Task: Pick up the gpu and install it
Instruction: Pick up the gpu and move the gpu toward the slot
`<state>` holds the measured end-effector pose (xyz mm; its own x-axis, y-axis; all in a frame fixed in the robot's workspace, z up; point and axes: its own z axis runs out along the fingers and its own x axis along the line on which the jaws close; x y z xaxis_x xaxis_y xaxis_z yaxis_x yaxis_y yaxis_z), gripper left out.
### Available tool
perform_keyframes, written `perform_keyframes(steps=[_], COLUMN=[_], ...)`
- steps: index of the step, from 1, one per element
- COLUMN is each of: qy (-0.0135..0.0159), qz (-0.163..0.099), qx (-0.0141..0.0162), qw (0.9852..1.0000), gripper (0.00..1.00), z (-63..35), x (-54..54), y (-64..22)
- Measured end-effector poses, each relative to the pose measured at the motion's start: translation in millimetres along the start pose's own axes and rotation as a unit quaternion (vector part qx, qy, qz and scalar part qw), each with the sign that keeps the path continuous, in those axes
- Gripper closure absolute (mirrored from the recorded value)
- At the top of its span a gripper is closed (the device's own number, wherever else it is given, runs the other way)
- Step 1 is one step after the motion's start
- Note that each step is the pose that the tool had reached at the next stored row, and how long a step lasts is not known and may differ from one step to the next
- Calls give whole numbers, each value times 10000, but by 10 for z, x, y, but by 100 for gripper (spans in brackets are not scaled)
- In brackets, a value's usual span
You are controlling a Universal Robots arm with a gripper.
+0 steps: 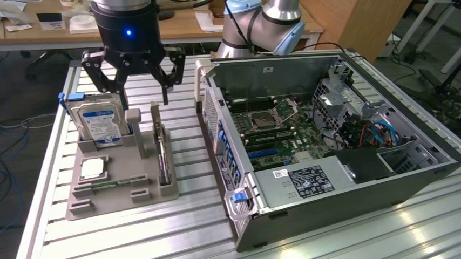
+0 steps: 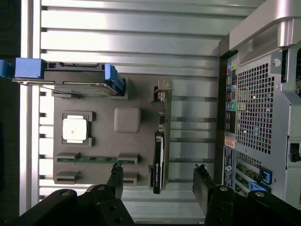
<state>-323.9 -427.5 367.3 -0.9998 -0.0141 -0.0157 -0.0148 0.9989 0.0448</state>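
Fingers (image 2: pixel 116 178) released wide, holding nothing | gripper (image 1: pixel 144 96) hovers over gpu (image 1: pixel 163 159) | gpu upright on edge in grey holder (image 1: pixel 119 186) on bench (image 1: pixel 187 226) | likely light, stiff, fragile: pinch flat faces near top edge, clear of bracket

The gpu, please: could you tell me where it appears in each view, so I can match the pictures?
Exterior view: the gpu stands on edge in the grey holder, to the exterior view's left of the computer case.
Wrist view: the gpu is seen edge-on, on the holder's side nearest the case.
Shared landmark: the square silver processor chip lying in the holder.
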Motion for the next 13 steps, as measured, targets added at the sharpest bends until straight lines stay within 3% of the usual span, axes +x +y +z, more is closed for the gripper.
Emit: perform_keyframes(steps=[13], qy=[0], qz=[-1], qx=[0], qw=[10000], gripper=[29], z=[42], x=[1], y=[-2])
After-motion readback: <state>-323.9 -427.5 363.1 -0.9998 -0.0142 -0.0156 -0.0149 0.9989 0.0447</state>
